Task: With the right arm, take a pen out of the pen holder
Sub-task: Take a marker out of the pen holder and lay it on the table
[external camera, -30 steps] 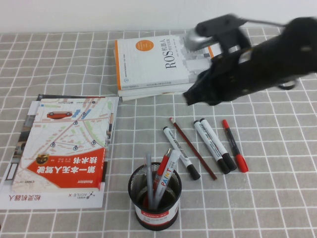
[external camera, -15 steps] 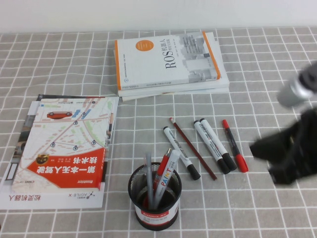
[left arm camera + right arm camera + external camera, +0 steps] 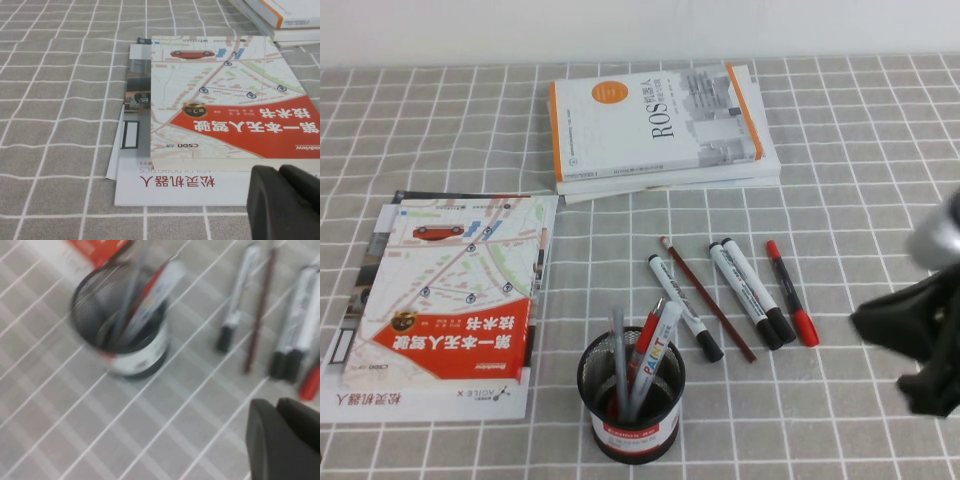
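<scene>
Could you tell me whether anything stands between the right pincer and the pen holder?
Nothing visible: right pincer, shut, hangs right of the pen holder; loose markers lie flat farther back. Left pincer sits by the red book.

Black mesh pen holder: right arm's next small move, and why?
Probably keep the right gripper shut and draw it back from the black mesh pen holder: it has been moving off to the holder's right, pens inside. Left gripper hovers by the red-and-white book.

My pen holder [image 3: 665, 402] is matt black metal mesh. The markers [image 3: 746, 294] look like smooth plastic, the pencil [image 3: 710, 300] painted wood. Glossy paper covers on my books [image 3: 655, 125]; matt woven tablecloth [image 3: 860, 200].
</scene>
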`<state>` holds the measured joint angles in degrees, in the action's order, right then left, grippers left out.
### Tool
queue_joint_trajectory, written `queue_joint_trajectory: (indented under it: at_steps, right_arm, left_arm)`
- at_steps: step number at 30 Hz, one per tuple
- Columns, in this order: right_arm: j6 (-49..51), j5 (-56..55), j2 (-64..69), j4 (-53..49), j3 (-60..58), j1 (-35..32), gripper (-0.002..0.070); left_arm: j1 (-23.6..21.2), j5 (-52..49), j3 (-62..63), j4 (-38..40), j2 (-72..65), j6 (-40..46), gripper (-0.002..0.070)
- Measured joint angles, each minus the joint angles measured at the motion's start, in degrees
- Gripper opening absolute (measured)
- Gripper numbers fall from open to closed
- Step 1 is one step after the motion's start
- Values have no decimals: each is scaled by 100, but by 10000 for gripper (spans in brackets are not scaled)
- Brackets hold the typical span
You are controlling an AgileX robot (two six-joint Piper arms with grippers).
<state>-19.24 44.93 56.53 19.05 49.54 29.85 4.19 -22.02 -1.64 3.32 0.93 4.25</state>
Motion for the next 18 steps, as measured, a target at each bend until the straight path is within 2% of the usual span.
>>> queue_joint_trajectory:
  at_steps: [4, 11, 18]
  right_arm:
    - [-24, -924, -710, 155, -727, -458, -12]
    - [-24, -2803, -2835, 345, -3219, -1506, -12]
    - [-24, -3559, -4793, 393, -4905, -2077, -12]
  left_arm:
    - [0, 0, 0, 0, 0, 0, -3]
    - [0, 0, 0, 0, 0, 0, -3]
    - [0, 0, 0, 0, 0, 0, -3]
